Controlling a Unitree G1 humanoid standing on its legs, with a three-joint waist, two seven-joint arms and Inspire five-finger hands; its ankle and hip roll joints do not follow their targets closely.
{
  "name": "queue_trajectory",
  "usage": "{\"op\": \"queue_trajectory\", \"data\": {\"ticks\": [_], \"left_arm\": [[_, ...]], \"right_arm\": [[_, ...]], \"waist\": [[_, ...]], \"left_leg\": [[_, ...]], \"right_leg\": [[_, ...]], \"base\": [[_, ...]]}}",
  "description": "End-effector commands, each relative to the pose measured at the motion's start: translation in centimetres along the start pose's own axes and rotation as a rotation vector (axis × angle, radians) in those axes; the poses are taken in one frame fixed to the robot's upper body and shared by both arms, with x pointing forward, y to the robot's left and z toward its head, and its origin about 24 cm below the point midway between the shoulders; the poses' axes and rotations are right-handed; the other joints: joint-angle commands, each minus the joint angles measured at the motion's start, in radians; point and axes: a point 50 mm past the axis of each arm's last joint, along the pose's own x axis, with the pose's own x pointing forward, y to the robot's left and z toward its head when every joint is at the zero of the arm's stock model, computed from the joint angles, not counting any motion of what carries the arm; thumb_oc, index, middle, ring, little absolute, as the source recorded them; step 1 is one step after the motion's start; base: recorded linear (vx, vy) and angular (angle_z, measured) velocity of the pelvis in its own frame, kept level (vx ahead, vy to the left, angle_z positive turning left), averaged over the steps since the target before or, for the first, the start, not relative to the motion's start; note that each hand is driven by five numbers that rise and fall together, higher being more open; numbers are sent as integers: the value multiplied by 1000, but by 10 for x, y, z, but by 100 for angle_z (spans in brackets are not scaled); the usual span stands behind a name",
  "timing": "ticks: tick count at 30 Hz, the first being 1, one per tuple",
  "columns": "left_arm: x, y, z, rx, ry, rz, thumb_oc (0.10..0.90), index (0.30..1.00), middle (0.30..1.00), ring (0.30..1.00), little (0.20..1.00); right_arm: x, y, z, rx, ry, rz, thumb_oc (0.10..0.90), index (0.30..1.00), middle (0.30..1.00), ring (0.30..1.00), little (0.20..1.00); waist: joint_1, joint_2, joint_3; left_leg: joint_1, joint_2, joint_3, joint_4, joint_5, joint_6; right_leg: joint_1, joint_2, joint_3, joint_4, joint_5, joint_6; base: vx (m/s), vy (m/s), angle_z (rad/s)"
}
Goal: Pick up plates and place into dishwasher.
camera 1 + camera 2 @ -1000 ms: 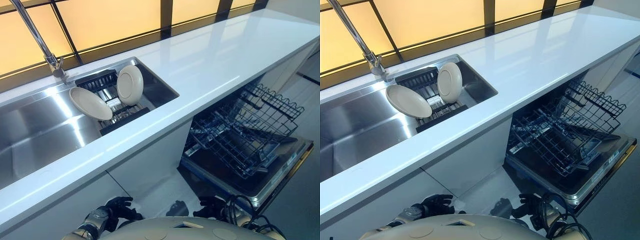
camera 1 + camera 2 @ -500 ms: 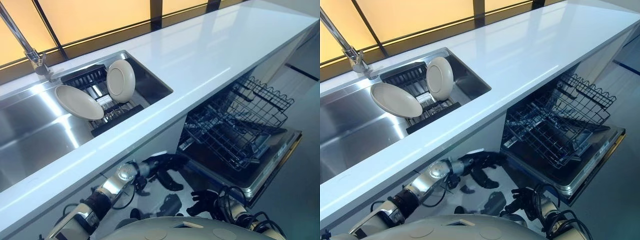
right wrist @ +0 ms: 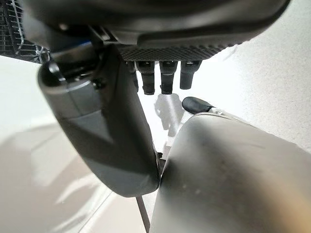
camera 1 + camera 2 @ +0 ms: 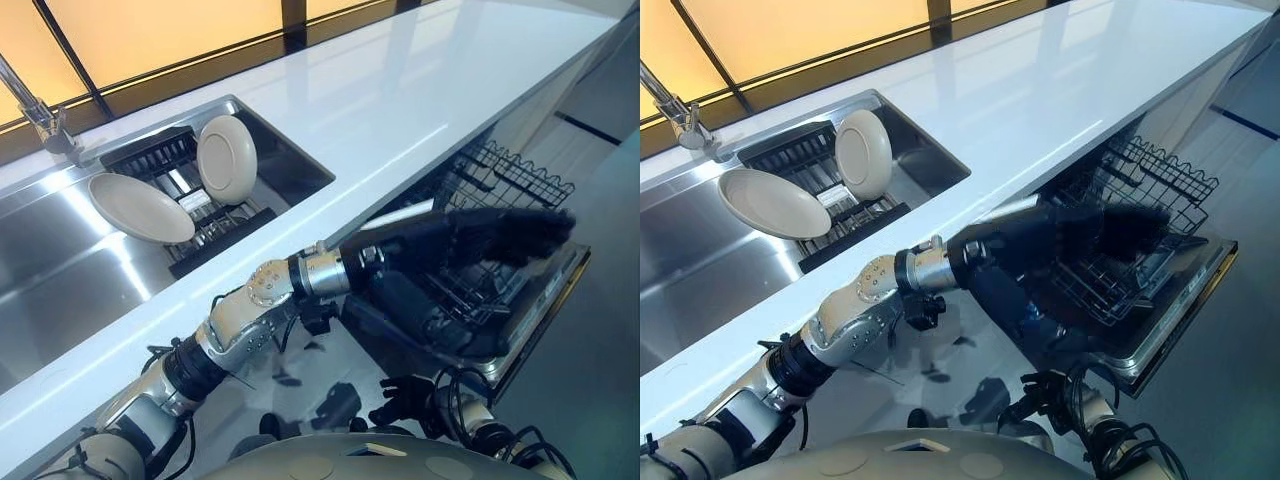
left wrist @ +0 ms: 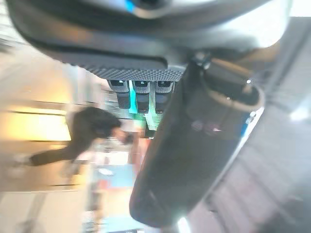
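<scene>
Two beige plates stand in a black dish rack (image 4: pixel 215 230) inside the steel sink (image 4: pixel 60 270): the left plate (image 4: pixel 140 208) leans over at a slant, and the right plate (image 4: pixel 224 159) stands nearly upright just beside it. The left hand (image 4: pixel 480 235) is stretched out low in front of the white desk (image 4: pixel 400 90), over the open dishwasher (image 4: pixel 540 310) and its wire rack (image 4: pixel 510 180), well apart from both plates. Its fingers (image 4: pixel 1135 225) look extended and hold nothing, though they are smeared. The right hand (image 4: pixel 415 392) hangs low near the floor below the dishwasher door, its fingers (image 3: pixel 165 77) spread open and empty in the right wrist view. A faucet (image 4: pixel 35 115) rises behind the sink.
</scene>
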Motion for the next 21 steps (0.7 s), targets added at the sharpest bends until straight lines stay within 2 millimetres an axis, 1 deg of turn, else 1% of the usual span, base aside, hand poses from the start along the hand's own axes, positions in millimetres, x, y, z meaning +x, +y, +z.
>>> {"op": "queue_trajectory", "data": {"ticks": [1,3,6,7,8,11,15,17,19,20,21], "left_arm": [[21,8,62,8,-389,77,800,900,900,900,900],[13,21,73,72,-463,257,800,900,900,900,900],[-4,34,85,247,-483,440,800,900,900,900,900],[-11,38,88,296,-492,492,800,900,900,900,900],[-14,39,90,322,-492,512,800,900,900,900,900],[-36,47,100,461,-471,644,800,900,900,900,900],[-69,56,116,776,-363,838,800,900,900,900,900],[-79,60,123,894,-305,886,800,900,900,900,900],[-92,66,133,1069,-225,950,800,900,900,900,900],[-97,68,137,1114,-203,963,800,900,900,900,900],[-103,70,141,1201,-140,978,800,900,900,900,900]], "right_arm": [[-1,-2,4,-70,-38,-7,800,900,900,900,900],[2,3,-1,-66,-37,-10,800,900,900,900,900],[3,7,-10,-61,-27,-15,800,900,900,900,900],[4,8,-13,-57,-22,-17,800,900,900,900,900],[4,9,-15,-56,-20,-17,800,900,900,900,900],[5,11,-25,-44,-7,-23,800,900,900,900,900],[4,13,-40,-28,16,-32,800,900,900,900,900],[4,13,-44,-28,21,-35,800,900,900,900,900],[3,10,-44,-24,22,-43,800,900,900,900,900],[3,9,-44,-19,22,-47,800,900,900,900,900],[2,7,-44,-16,19,-51,800,900,900,900,900]], "waist": [[2,-7,-31],[12,-7,-37],[31,-6,-42],[40,-5,-42],[43,-5,-43],[67,-3,-45],[108,1,-45],[119,4,-47],[131,8,-49],[135,9,-50],[140,11,-51]], "left_leg": [[14,-96,20,1,-127,72],[13,-91,15,1,-125,64],[12,-86,2,1,-117,56],[12,-85,-4,1,-115,54],[12,-86,-7,1,-114,54],[12,-83,-21,1,-107,46],[9,-81,-46,1,-96,39],[8,-82,-54,1,-92,36],[6,-84,-68,2,-88,33],[6,-85,-72,3,-88,32],[5,-86,-76,5,-88,31]], "right_leg": [[-59,66,-7,14,30,23],[-51,69,-23,8,25,21],[-42,70,-43,6,17,17],[-38,70,-50,5,15,16],[-36,70,-53,5,13,16],[-24,68,-76,5,4,13],[-9,67,-110,11,-12,5],[-4,66,-121,14,-18,3],[0,63,-127,18,-25,1],[1,62,-129,19,-27,0],[1,60,-130,22,-29,-1]], "base": [[-41,-60,2],[-19,-61,4],[19,-40,14],[27,-25,13],[27,-18,7],[31,-5,18],[46,18,26],[55,25,25],[65,31,36],[63,30,29],[53,26,17]]}}
